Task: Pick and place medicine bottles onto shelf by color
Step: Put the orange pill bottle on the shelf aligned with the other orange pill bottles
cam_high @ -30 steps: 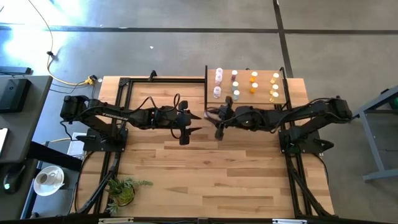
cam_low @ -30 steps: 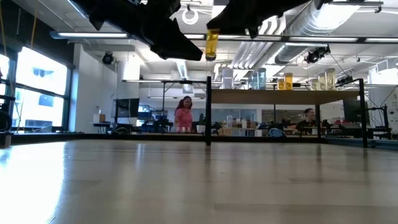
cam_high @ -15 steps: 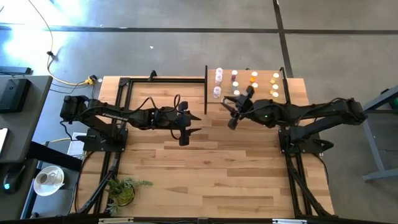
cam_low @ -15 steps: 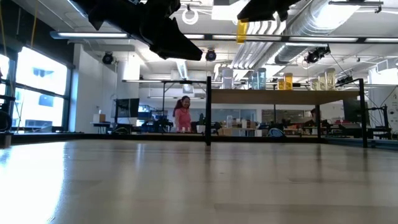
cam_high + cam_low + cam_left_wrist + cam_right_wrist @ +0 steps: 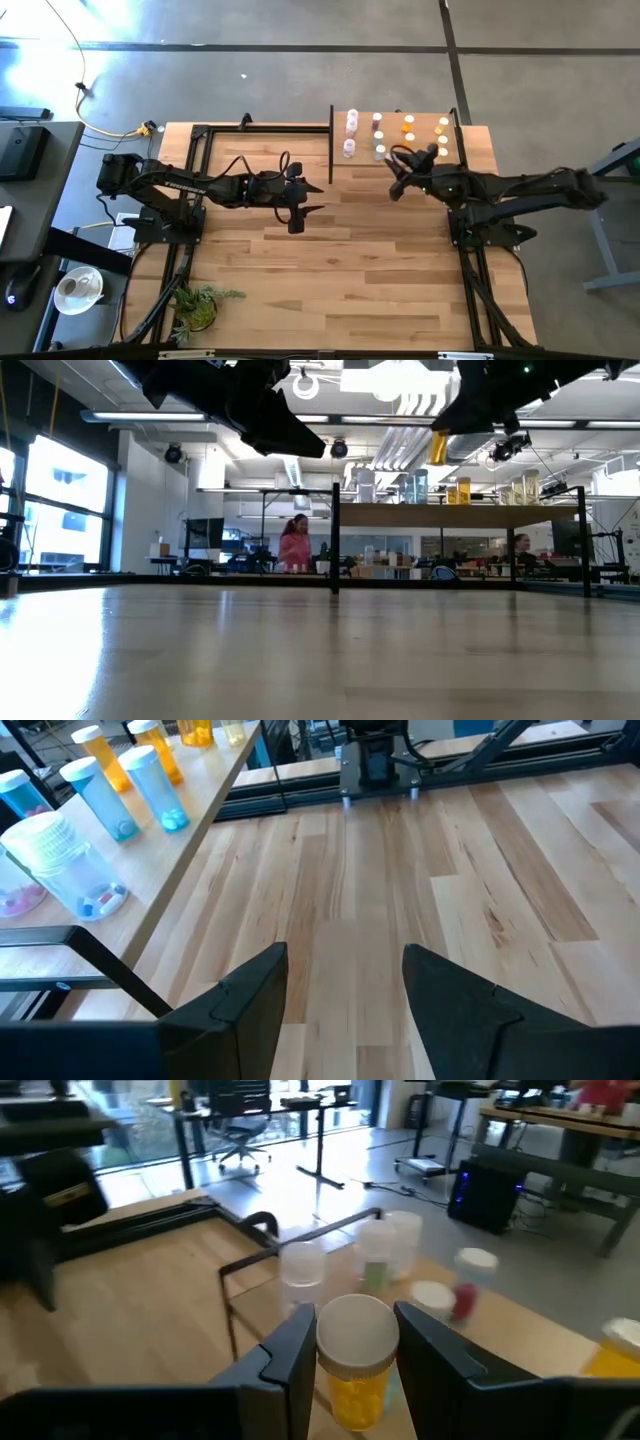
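Note:
The shelf stands at the table's far right. On it, medicine bottles stand in rows by color: pale pink, blue, orange and yellow. My right gripper hovers just in front of the shelf's near edge, shut on an orange white-capped bottle. That bottle shows high above the table in the low view. My left gripper waits open over the table's middle, with nothing between its fingers. My right gripper pinches the orange bottle between its two fingers, which stand on opposite sides of the white cap and the top of the body. The fingers reach in nearly level. The bottle hangs roughly upright below them, clear of table and shelf.
Thin black posts stand at the shelf's corners, and one rises in front of the shelf's left end. A green plant sits at the table's near left corner. People move in the room behind. Bare wood lies in the near half.
My right gripper has carried the orange bottle toward the table's right edge, along the shelf's near side, and has turned as it went. The bottle stays in the hold, clear of the table.

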Controlling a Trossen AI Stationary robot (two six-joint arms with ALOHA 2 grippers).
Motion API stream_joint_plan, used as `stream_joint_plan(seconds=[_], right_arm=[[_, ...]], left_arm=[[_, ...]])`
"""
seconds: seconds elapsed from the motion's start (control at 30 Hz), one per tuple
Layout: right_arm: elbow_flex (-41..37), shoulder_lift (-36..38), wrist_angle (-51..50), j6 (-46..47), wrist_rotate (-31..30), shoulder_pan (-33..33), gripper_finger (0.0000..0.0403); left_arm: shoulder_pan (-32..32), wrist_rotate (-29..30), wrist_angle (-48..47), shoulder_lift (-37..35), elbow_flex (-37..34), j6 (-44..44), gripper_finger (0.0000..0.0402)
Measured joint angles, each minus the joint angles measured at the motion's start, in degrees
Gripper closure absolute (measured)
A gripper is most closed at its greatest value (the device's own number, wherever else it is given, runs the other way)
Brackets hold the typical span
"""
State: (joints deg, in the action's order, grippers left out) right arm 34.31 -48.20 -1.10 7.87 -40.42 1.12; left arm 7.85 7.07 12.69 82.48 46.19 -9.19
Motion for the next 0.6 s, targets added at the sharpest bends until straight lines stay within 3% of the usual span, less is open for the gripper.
stream_joint_plan(seconds=[0.27, 0.6], right_arm=[[-0.6, 2.7, -7.6, 3.9, -7.3, 1.6, 0.0296], [-0.7, 2.5, -19.4, 16.6, -14.3, 3.4, 0.0296]], left_arm=[[0.0, 0.0, 0.0, 0.0, 0.0, 0.0, 0.0213], [0.0, 0.0, -0.2, 0.0, 0.0, 0.0, 0.0213]])
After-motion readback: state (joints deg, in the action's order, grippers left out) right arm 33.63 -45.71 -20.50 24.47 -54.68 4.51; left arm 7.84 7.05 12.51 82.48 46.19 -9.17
